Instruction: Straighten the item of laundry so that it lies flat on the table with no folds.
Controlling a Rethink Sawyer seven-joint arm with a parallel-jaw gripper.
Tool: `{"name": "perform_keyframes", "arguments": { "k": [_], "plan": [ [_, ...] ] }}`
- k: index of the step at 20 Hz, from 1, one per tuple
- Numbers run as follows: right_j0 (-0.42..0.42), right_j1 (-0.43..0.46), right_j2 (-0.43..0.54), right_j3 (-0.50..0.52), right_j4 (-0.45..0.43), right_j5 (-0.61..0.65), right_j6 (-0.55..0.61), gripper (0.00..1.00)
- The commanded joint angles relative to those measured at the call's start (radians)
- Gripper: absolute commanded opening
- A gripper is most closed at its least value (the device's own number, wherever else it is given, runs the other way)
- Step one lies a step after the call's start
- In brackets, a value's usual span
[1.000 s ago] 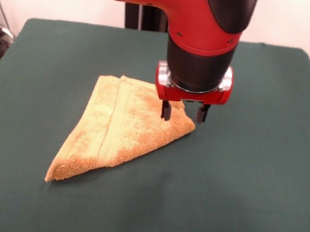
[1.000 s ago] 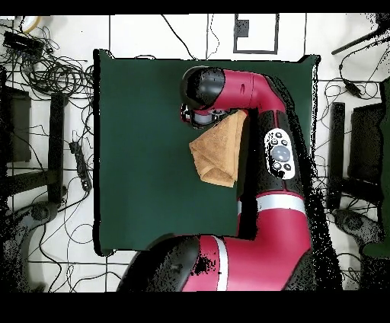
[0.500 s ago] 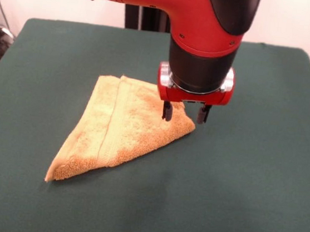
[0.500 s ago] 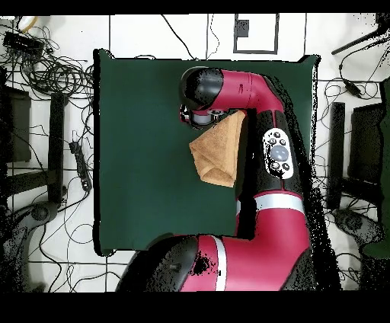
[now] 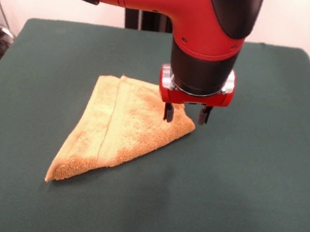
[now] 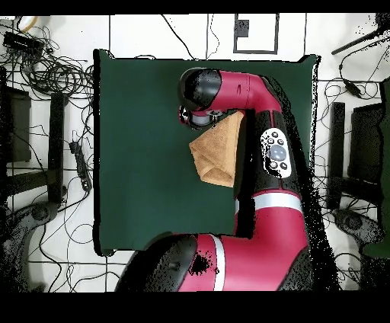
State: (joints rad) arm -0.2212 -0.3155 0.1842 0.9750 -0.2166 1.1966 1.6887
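The item of laundry [image 5: 120,133], a golden-orange terry towel, lies folded into a rough triangle near the middle of the table [image 5: 248,182], whose dark green cloth is plain and bare all around it. In the front view a flat woven band runs along the towel from its upper edge toward its lower corner, and the fluffy pile shows on both sides of the band. The gripper [image 5: 185,118] hangs from the red and black arm [image 5: 208,38] directly over the towel's right corner, its two dark fingers spread apart, one over the cloth and one just past the corner, grasping nothing. Behind the table stands a pale wall, with dark cables at the left and right edges. In the overhead view the towel [image 6: 217,152] lies beside the arm [image 6: 266,175], which crosses the table [image 6: 145,152] and partly hides the gripper. Around the table the floor is pale and strewn with black cables [image 6: 53,72] and dark stands.
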Motion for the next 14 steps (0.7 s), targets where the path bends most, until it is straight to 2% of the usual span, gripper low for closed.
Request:
{"name": "perform_keyframes", "arguments": {
  "k": [1, 8, 14],
  "plan": [
    [0.037, 0.086, 0.066, 0.019, -0.013, -0.034, -0.006, 1.0],
    [0.041, 0.104, 0.067, -0.038, -0.001, 0.034, -0.001, 1.0],
    [0.046, 0.116, 0.058, -0.041, -0.01, 0.02, 0.0, 1.0]
  ]
}}
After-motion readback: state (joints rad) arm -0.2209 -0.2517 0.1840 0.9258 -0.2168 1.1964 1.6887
